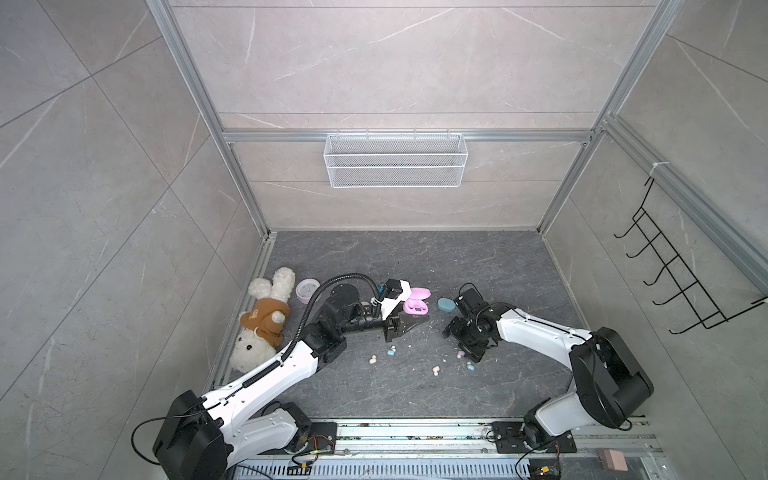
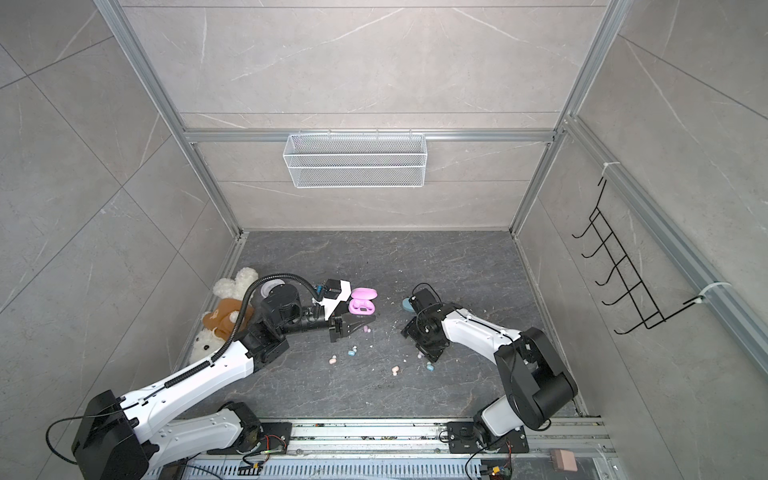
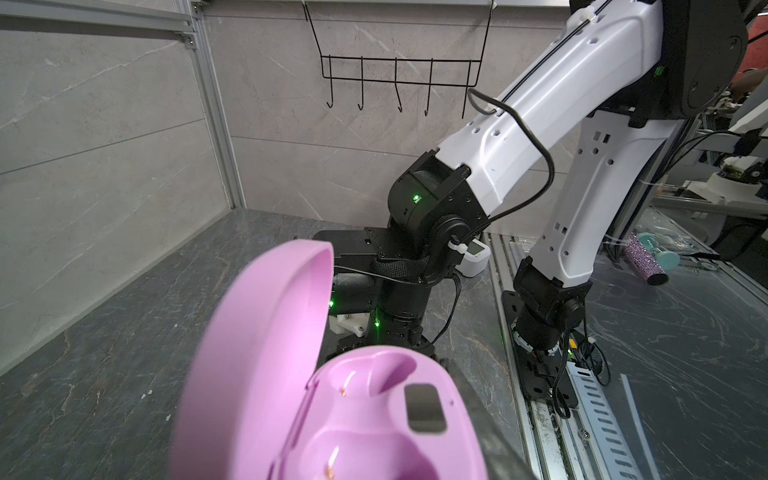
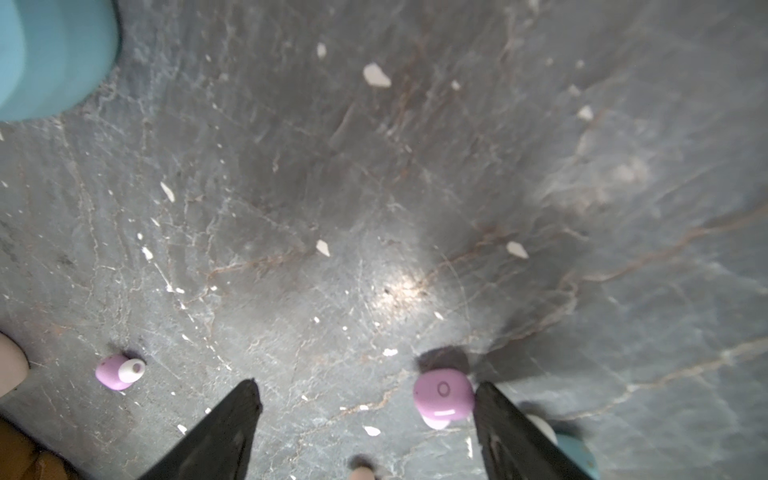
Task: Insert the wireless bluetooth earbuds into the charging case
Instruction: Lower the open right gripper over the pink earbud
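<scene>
Lilac earbud (image 4: 444, 392): found lying on the worktop (image 4: 415, 166), between 4 and 5 o'clock of the charging case (image 1: 415, 305) in a top view. It sits between the fingers of the right claw (image 4: 365, 399), close against one finger (image 4: 511, 432) and not centred.
Other earbuds: a second lilac earbud (image 4: 118, 371) lies near. A peach earbud (image 1: 372, 359), a blue earbud (image 1: 391, 353), another peach (image 1: 435, 370) and another blue (image 1: 470, 365) are strewn from 7 round to 5 o'clock of the case.
Charging case: lilac, lid raised, both sockets seen empty in the left wrist view.
Right claw: released, jaws wide, tips low at the worktop; contact cannot be told.
Left claw (image 1: 419, 319): clenched. The case base lies against its one visible finger and the other is hidden by the lid, so a grip on the case is judged likely.
Risk, pickup: an off-centre closure could shove the smooth bud sideways or squirt it out.
Risk, neighbours: the blue earbud just outside that finger could be knocked, and white debris (image 4: 376, 75) could be pinched along.
Risk, insertion: the bud could be seated the wrong way round, or the case levered out of the left claw by hard pressing.
</scene>
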Controlling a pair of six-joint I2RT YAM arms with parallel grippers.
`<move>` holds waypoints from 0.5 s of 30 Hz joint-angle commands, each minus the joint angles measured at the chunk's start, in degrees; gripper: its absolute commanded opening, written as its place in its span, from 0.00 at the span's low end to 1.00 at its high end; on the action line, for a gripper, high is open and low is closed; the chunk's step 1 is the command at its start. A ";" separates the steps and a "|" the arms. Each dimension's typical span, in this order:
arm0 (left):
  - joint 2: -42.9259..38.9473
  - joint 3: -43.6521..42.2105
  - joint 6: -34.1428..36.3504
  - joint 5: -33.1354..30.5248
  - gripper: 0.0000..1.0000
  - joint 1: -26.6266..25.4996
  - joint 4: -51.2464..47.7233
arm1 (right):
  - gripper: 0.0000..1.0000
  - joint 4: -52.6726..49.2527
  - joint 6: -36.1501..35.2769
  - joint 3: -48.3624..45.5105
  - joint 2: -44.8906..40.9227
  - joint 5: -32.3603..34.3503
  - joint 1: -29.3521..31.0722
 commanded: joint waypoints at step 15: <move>-1.98 0.59 0.73 -0.22 0.23 0.16 0.95 | 0.77 -11.11 -8.54 6.31 3.92 -0.08 -1.27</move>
